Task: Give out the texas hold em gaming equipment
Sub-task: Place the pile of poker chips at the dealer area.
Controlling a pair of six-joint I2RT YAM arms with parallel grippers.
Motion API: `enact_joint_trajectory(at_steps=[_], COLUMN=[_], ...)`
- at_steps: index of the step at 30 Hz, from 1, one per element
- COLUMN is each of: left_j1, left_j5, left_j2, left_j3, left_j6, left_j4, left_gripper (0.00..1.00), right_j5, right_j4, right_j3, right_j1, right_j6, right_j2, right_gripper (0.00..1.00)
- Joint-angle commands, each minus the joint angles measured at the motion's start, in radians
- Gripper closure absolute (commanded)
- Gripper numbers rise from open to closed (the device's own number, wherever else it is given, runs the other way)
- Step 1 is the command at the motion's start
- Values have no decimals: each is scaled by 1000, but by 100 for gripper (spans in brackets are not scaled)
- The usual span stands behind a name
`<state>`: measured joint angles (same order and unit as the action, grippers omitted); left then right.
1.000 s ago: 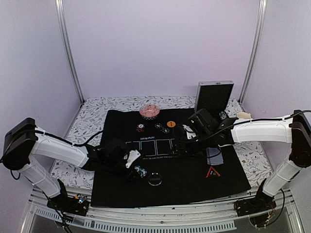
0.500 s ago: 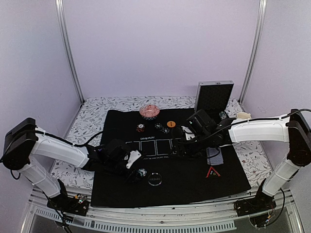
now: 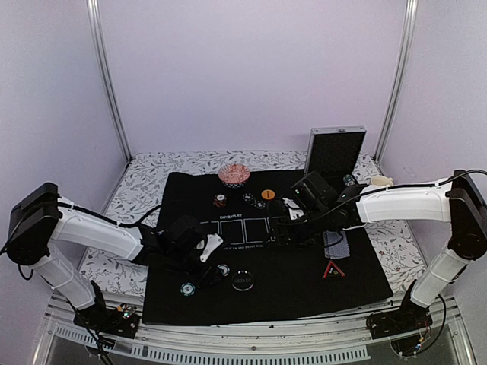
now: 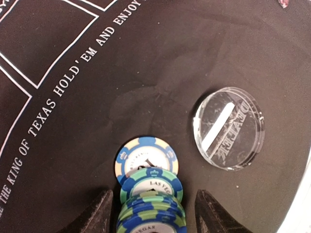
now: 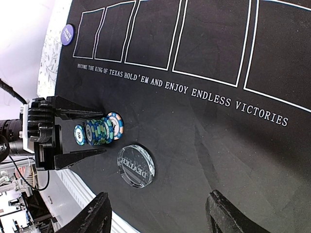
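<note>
A toppled row of teal and blue striped poker chips (image 4: 149,187) lies on the black mat (image 4: 160,63) between the fingers of my left gripper (image 4: 153,221). The jaws are open and stand clear of the chips on both sides. From above, the chips (image 3: 222,268) sit at the left gripper (image 3: 205,275), and a single teal chip (image 3: 188,287) lies apart to the near left. My right gripper (image 5: 160,218) hovers open and empty over the mat's middle (image 3: 280,228). Cards (image 3: 335,245) and a red-edged triangle (image 3: 333,270) lie on the right.
A clear round dealer button (image 3: 243,280) lies just right of the chips. Red and black chips (image 3: 220,201) and an orange button (image 3: 267,195) sit near the mat's far edge, behind them a red-patterned bowl. A silver case (image 3: 335,152) stands open at back right.
My left gripper has opened and let go of the chip stack, which now lies toppled on the mat. One teal chip has ended up apart, near left. The right arm shifted slightly left.
</note>
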<state>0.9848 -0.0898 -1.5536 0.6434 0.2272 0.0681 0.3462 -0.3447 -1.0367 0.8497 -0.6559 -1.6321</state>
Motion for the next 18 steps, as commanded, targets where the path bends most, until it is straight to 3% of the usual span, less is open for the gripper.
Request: enact_joint_trajectory(at_steps=[1,18], left_j1=[11,74], left_j5=[28,196], left_j2=[-45,-127], left_j3=[29,175], left_j6=[33,-9], left_j4=[65,197], left_gripper=[42,44], right_j5=[2,7], right_j4=[-7,12], right_j3=[-11,2], right_j1=[-4,-4], right_j6=[15,24], right_j2=[-4,11], right_gripper=[32,31])
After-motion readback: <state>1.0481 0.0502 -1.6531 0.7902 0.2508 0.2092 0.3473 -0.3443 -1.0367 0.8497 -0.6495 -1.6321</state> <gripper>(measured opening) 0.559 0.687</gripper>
